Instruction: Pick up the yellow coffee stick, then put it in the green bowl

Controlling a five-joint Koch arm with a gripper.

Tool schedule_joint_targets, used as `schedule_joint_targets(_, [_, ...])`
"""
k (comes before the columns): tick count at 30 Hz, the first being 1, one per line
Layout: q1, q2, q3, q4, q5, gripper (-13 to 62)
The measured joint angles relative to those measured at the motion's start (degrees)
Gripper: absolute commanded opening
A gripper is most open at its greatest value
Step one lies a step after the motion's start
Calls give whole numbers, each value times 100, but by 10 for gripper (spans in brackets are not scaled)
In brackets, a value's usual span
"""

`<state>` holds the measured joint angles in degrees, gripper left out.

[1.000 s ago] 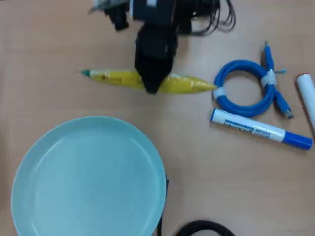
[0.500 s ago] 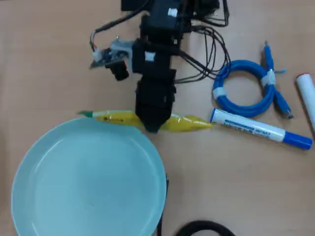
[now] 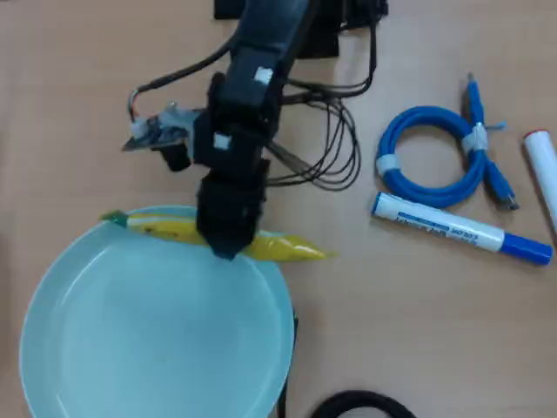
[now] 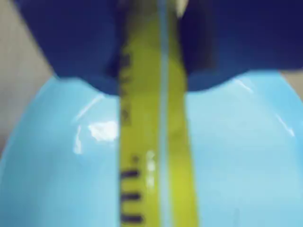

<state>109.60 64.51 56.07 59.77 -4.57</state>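
Note:
My black gripper (image 3: 228,248) is shut on the middle of the yellow coffee stick (image 3: 278,247), holding it level over the far rim of the green bowl (image 3: 130,340). In the overhead view the stick runs from its green tip at the left, past the gripper, out over the table on the right. The wrist view shows the yellow coffee stick (image 4: 151,142) running down the picture between the two dark fingers (image 4: 80,42), with the pale bowl (image 4: 246,161) filling the background below it.
To the right lie a coiled blue cable (image 3: 435,155), a white marker with blue cap (image 3: 461,230) and a white cylinder (image 3: 544,170) at the edge. A black cable (image 3: 361,405) curves at the bottom. The arm's wires (image 3: 326,131) loop beside its body.
The gripper has carried the stick from the bare table toward the bowl and to the left; it now hangs over the bowl's far rim.

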Motion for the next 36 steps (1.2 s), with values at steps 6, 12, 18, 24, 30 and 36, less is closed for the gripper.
schedule_joint_targets(6, [176, -738, -896, -88, -211, -74])
schedule_joint_targets(12, [202, -1380, -1898, -88, -211, -74])
schedule_joint_targets(18, [352, -1986, -2391, -97, -211, -71])
schedule_joint_targets(24, [431, -2153, -2408, -88, -211, -69])
schedule_joint_targets(30, [501, -2399, -2435, -97, -237, 26])
schedule_joint_targets(36, [527, -2443, -2435, -97, -325, 151])
